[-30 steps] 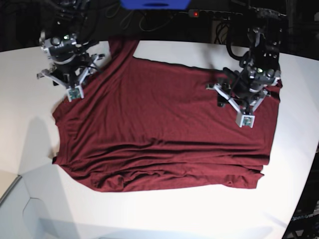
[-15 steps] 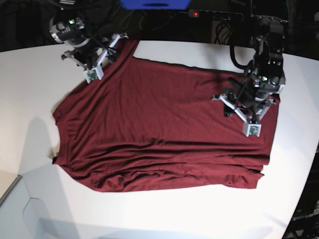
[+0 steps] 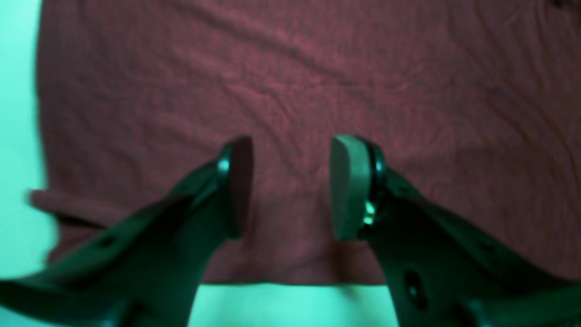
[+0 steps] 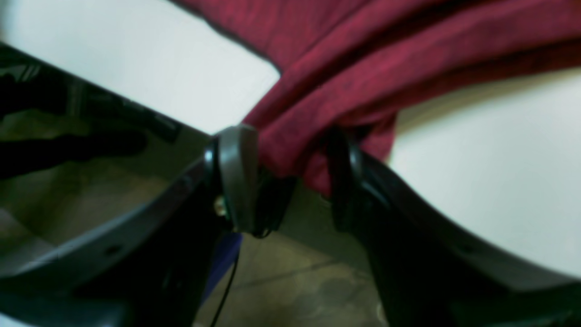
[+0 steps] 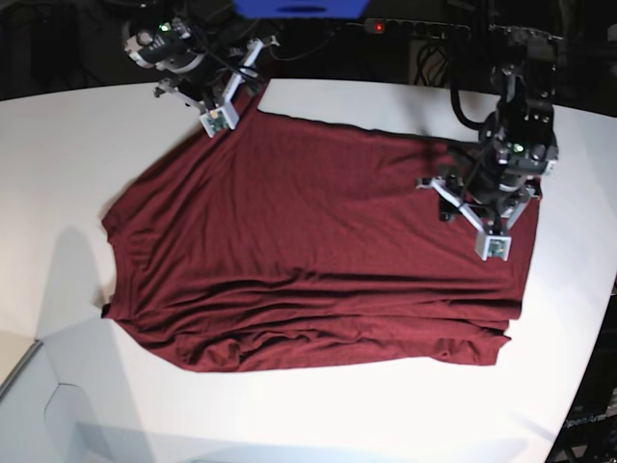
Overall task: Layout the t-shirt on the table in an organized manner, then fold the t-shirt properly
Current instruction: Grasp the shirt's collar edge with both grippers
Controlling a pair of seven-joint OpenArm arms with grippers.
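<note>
1. The right gripper [image 4: 290, 181] has its black jaws parted over a bunched end of the dark maroon, soft knit t-shirt [image 5: 318, 251]; the wrist view shows the cloth lying between the open pads and hanging past the table's far edge, with floor visible below.
2. Over the last second that arm has swept from the shirt's shoulder area up to the far corner of the table, near the blue box [image 5: 301, 8].
3. The left gripper [image 3: 290, 186] hangs just above the fabric with its jaws parted and nothing between them; it has drifted a little along the shirt's near side edge.
4. The shirt lies mostly flat across the wide, smooth white tabletop [image 5: 58, 193], hem toward the camera, with soft ripples along the lower part.
5. My reading: the right gripper is getting into place to grip the sleeve, so this is still the laying-out stage. Folding has not begun.
6. One worry: the sleeve end sits right at the rim, and pulling it could drag cloth off the table.
</note>
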